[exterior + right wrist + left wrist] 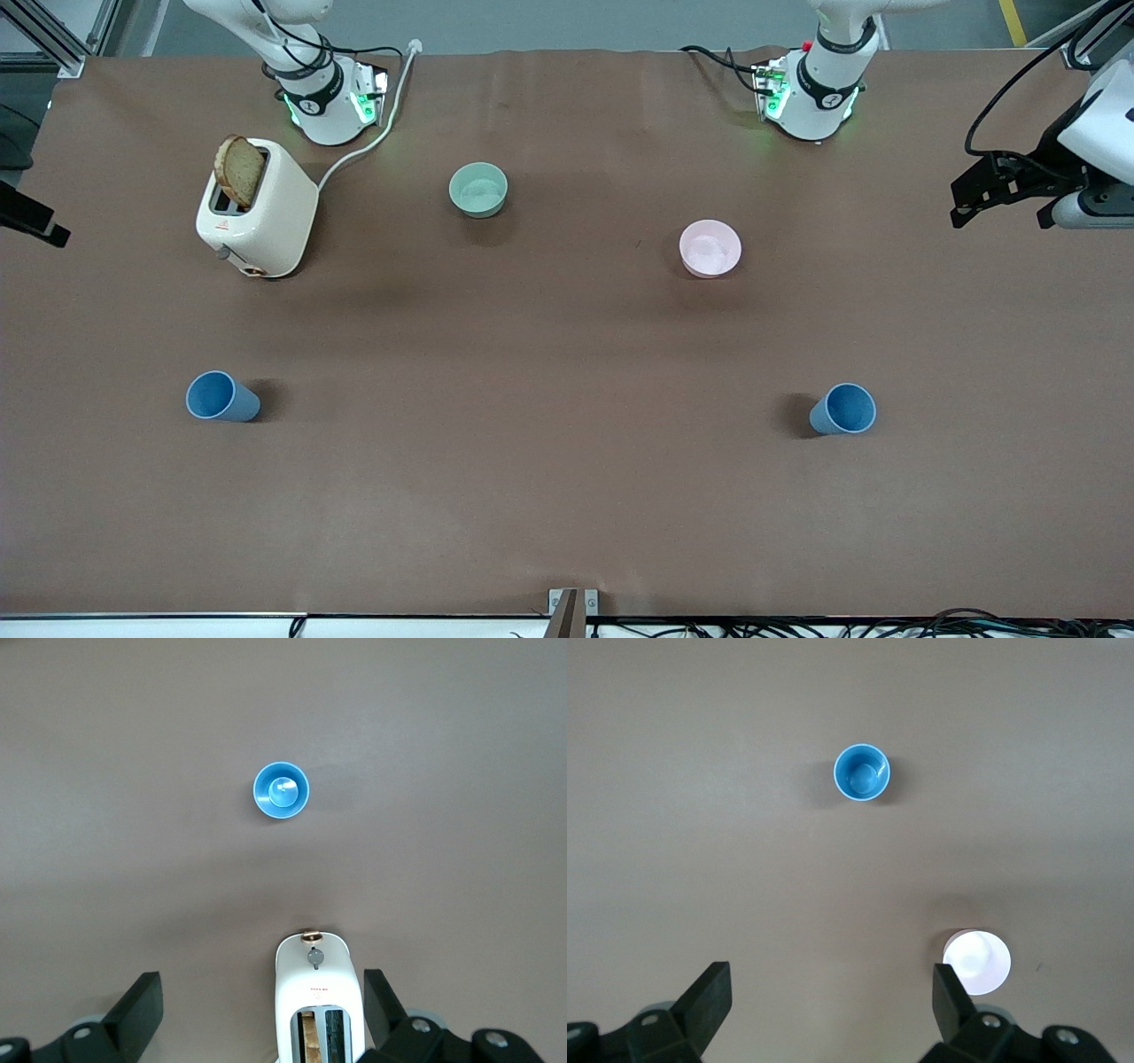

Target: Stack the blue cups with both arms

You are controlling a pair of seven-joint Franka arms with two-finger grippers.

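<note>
Two blue cups stand upright and far apart on the brown table. One cup [221, 397] is toward the right arm's end and also shows in the right wrist view [282, 791]. The other cup [843, 409] is toward the left arm's end and also shows in the left wrist view [862, 773]. My left gripper [828, 992] is open and empty, high over the table beside the pink bowl [976, 961]. My right gripper [263, 1001] is open and empty, high over the toaster [319, 992]. Both grippers show partly in the front view, as do the arm bases.
A white toaster [259, 210] with a bread slice [239, 170] stands near the right arm's base, its cable [368, 142] running to the table's edge. A mint-green bowl [478, 190] and the pink bowl [710, 248] sit mid-table. Black gear [1001, 186] overhangs the left arm's end.
</note>
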